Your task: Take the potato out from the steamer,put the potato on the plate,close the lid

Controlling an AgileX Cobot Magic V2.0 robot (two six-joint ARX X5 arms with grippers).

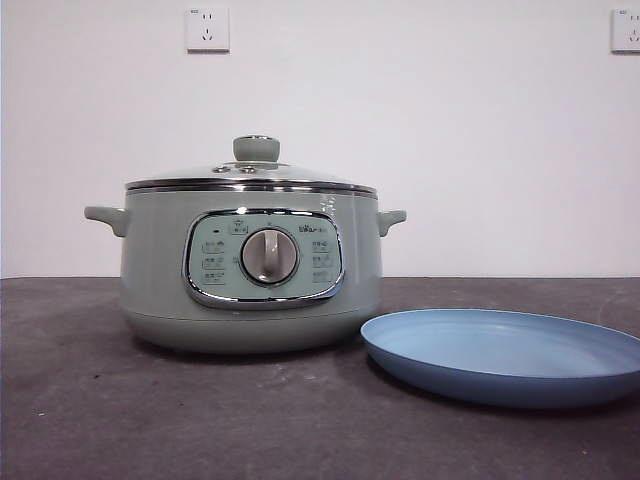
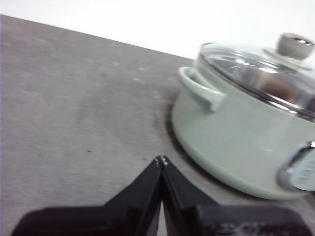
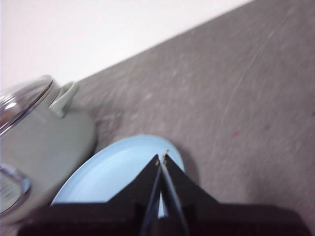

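Observation:
The sage-green steamer (image 1: 250,275) stands on the dark table with its glass lid (image 1: 250,178) on top, green knob up. Through the glass in the left wrist view a brownish shape shows, likely the potato (image 2: 278,87). The light-blue plate (image 1: 505,352) lies to the right of the pot, bare. My left gripper (image 2: 161,159) is shut and hangs above the table on the pot's handle side (image 2: 199,88). Over the plate's edge (image 3: 118,167), my right gripper (image 3: 163,158) is shut with nothing in it. Neither arm shows in the front view.
A white wall with two sockets (image 1: 207,29) stands behind the table. The steamer's control panel with its silver dial (image 1: 268,256) faces the front.

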